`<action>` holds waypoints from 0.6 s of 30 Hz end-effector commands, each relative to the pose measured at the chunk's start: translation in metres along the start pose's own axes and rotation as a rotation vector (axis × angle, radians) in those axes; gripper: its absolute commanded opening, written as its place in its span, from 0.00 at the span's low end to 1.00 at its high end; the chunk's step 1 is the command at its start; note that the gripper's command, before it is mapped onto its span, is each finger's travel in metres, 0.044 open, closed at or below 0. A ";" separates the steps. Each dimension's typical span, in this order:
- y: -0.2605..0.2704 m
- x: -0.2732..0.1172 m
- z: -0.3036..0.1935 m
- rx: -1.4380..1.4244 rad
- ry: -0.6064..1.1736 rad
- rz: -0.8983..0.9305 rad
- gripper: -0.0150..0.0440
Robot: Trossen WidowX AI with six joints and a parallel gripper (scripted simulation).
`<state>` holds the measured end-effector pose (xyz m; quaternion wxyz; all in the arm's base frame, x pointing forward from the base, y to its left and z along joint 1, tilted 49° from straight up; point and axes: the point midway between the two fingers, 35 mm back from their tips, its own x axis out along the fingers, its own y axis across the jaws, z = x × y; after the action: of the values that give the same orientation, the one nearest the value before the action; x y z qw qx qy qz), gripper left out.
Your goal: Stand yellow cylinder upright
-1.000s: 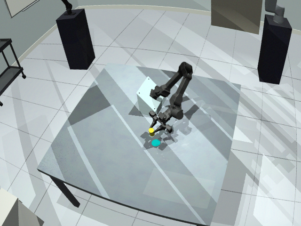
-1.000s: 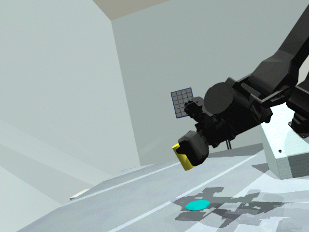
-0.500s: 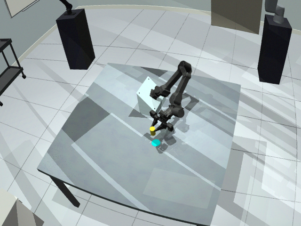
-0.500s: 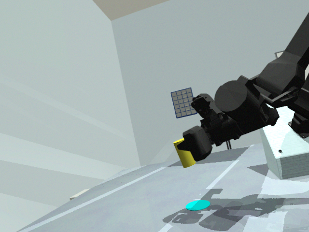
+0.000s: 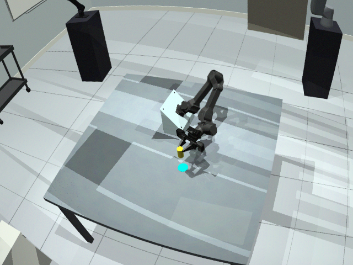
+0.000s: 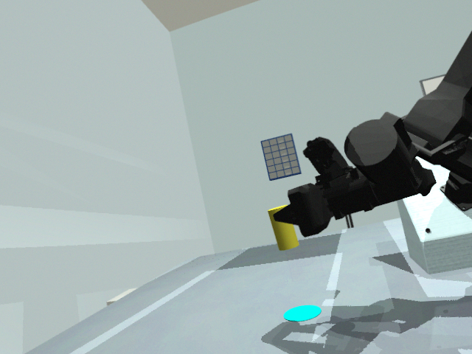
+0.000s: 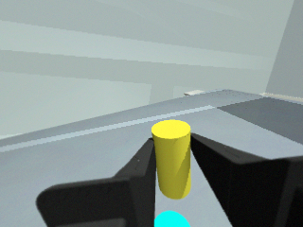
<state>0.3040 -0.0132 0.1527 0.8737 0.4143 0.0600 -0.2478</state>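
Observation:
The yellow tall cylinder [image 5: 180,154] [image 6: 285,234] [image 7: 174,170] is held in the air, close to upright, its lower end well above the table top. My gripper [image 5: 180,149] [image 6: 277,216] [image 7: 170,140] is shut on its upper part, with one finger on each side in the wrist view and the hand reaching in roughly level. The cyan circle [image 5: 182,167] [image 6: 302,313] [image 7: 171,219] lies flat on the table, lower than the cylinder, with nothing standing on it. It is partly cut off at the bottom edge of the wrist view.
A pale box-shaped block [image 5: 170,109] [image 6: 448,253] stands on the table [image 5: 137,176] behind the gripper, under the bent arm. The arm's shadow falls beside the cyan circle. Dark pedestals and a cart stand on the floor beyond the table.

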 end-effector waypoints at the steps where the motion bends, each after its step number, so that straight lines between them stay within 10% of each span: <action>1: 0.001 -0.004 0.004 0.032 -0.026 0.015 0.43; 18: 0.001 -0.004 0.004 0.036 -0.029 0.017 0.43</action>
<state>0.3009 -0.0133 0.1558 0.8705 0.4238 0.0444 -0.2464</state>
